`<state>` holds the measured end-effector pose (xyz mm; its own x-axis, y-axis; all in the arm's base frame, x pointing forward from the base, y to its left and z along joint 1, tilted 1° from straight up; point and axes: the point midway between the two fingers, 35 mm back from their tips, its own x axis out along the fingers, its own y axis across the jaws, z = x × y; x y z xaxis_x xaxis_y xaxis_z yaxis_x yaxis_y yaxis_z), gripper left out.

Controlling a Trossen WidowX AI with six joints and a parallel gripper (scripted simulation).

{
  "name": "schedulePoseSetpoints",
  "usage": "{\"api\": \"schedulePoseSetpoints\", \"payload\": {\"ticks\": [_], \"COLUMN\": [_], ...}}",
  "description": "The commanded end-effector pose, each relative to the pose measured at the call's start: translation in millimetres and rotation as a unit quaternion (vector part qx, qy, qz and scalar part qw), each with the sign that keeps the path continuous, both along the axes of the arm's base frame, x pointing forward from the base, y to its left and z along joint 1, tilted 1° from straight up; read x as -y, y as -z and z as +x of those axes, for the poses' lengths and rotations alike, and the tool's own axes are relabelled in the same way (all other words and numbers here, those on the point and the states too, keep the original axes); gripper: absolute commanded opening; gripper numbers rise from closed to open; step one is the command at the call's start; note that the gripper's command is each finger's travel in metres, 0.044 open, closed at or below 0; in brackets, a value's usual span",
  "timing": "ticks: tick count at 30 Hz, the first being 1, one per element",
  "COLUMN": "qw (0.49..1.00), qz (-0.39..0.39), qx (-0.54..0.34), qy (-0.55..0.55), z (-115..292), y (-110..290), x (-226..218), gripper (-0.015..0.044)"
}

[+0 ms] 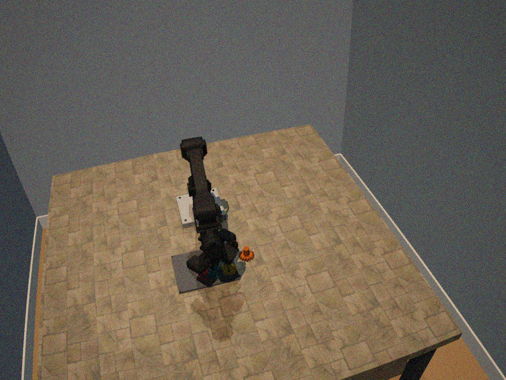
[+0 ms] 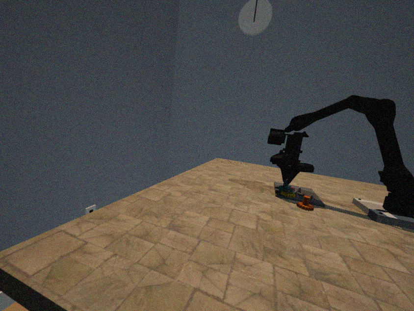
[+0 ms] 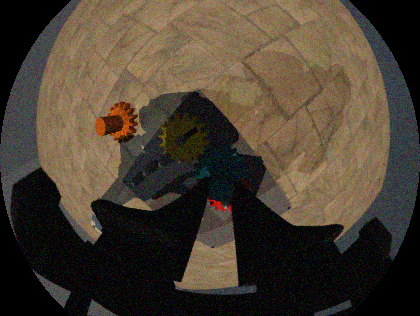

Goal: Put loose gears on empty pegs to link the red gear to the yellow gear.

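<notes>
My gripper points down over the grey board, shut on the teal gear. The teal gear is low between the yellow gear and the red gear. Its teeth overlap the yellow gear's edge in the wrist view. Whether it sits flat on a peg is hidden. The red gear is mostly covered by the fingers. A loose orange gear stands on the table beside the board, its handle up.
The arm's white base plate lies behind the board. The arm reaches over the board from there and shades it. Several short pegs are dim in the board's shadow. The wooden-toned table extends around the board.
</notes>
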<state>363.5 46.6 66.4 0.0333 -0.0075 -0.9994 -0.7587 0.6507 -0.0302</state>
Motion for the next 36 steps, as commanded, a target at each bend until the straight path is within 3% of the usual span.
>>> {"api": "schedulePoseSetpoints", "payload": {"ticks": [1,21,36], "qw": [1.000,0.983,0.996], "qz": [-0.001,0.005,0.002], "qx": [-0.001,0.000,-0.001], "qy": [0.001,0.184,0.084], "z": [0.3,0.1,-0.6], "y": [1.5,3.4,4.7], "x": [0.4,0.9,-0.3], "gripper": [0.0000,0.0000,0.0000]}}
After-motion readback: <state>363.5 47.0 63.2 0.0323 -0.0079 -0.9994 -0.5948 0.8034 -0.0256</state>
